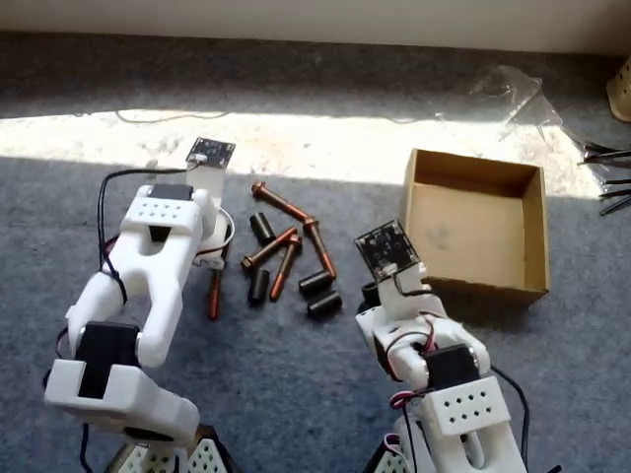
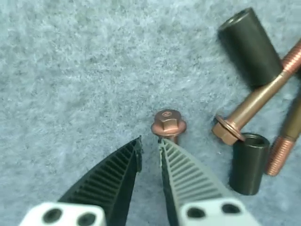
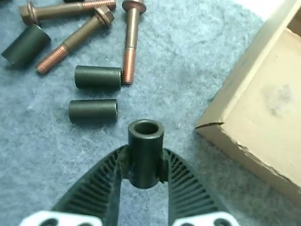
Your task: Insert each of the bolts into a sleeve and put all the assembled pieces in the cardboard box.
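The gripper (image 3: 143, 160) clamps a dark sleeve (image 3: 145, 141), its open end toward the camera. Beyond it two more sleeves (image 3: 93, 111) lie side by side on grey carpet (image 3: 188, 61), a bolt (image 3: 130, 40) with its threaded tip just beside the farther one. Two other bolts (image 3: 75, 38) and a fourth sleeve (image 3: 26, 44) lie past them. The box (image 3: 240, 80) corner sits near the clamped sleeve

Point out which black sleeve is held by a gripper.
The sleeve clamped in the right gripper, open bore facing its wrist camera; the other sleeves lie loose on their sides on the carpet.
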`<state>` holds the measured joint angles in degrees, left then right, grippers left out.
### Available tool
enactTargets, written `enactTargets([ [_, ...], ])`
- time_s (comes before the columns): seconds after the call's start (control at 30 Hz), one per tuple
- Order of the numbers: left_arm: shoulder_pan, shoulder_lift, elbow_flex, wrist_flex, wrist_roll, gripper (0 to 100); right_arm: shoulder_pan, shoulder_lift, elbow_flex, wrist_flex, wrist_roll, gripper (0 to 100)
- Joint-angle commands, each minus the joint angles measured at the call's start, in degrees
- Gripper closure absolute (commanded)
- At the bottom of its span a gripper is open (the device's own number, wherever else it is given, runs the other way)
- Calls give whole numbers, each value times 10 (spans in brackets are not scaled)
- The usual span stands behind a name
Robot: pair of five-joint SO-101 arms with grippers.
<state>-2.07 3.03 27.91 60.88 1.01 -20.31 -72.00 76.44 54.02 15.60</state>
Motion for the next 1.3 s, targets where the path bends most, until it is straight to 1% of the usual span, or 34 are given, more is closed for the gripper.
enactTargets([
  [0.0,13,4,-34,8,26,926,3,-45,10,-17,-4,995],
  [0.17,34,1,-34,9,26,925,3,-70,23,-16,-3,995],
  [0.3,43,-22,-36,25,26,912,3,-69,23,-16,-3,995],
  [0.4,44,-39,-32,40,26,884,3,-69,23,-16,-3,995],
  [0.63,46,-41,-11,36,26,885,3,-69,23,-16,-3,995],
  [0.8,59,-41,8,-1,26,885,3,-69,23,-16,-3,995],
  [1.0,58,-41,13,-9,26,885,4,-70,23,-16,-4,995],
  [1.2,51,-41,30,-45,26,885,4,-70,23,-16,-4,995],
  [1.27,42,-41,30,-45,26,885,4,-71,23,-16,-4,995],
])
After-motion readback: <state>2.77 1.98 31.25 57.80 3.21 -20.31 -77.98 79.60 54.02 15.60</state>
